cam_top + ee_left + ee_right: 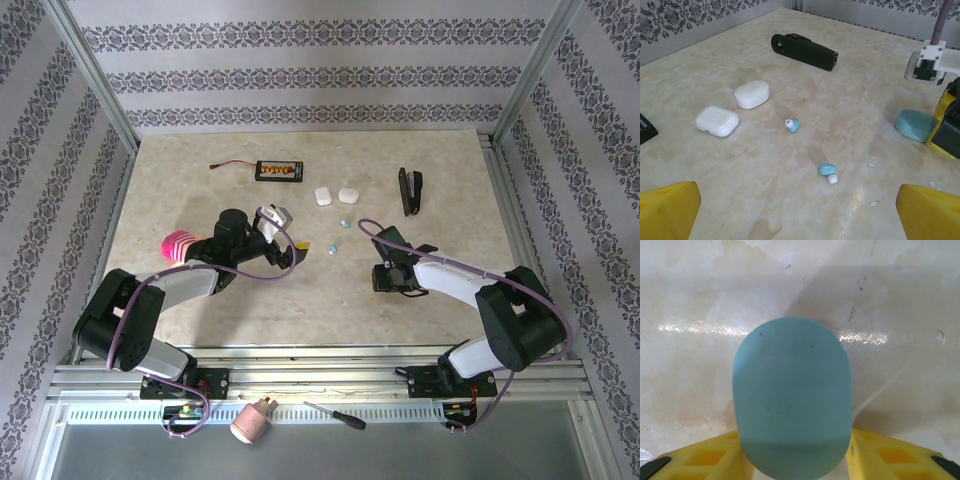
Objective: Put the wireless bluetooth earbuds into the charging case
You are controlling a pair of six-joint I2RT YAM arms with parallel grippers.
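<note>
A pale blue pebble-shaped charging case (792, 400) lies closed on the marble table, and my right gripper (800, 457) has its yellow fingers (705, 460) pressed against both of its sides. In the left wrist view that case (915, 125) sits at the far right beside the right gripper's finger. Two pale blue earbuds with white tips lie loose on the table, one (793, 124) farther out and one (827, 171) nearer, both ahead of my left gripper (800, 215), which is open with nothing between its fingers. From above, the earbuds (345, 224) (333, 246) lie between my left gripper (278, 225) and right gripper (385, 275).
Two white cases (716, 120) (752, 94) lie closed behind the earbuds. A black clip-like tool (411, 190) lies at the back right, a black board with a wire (279, 172) at the back, and a pink object (180, 245) by the left arm.
</note>
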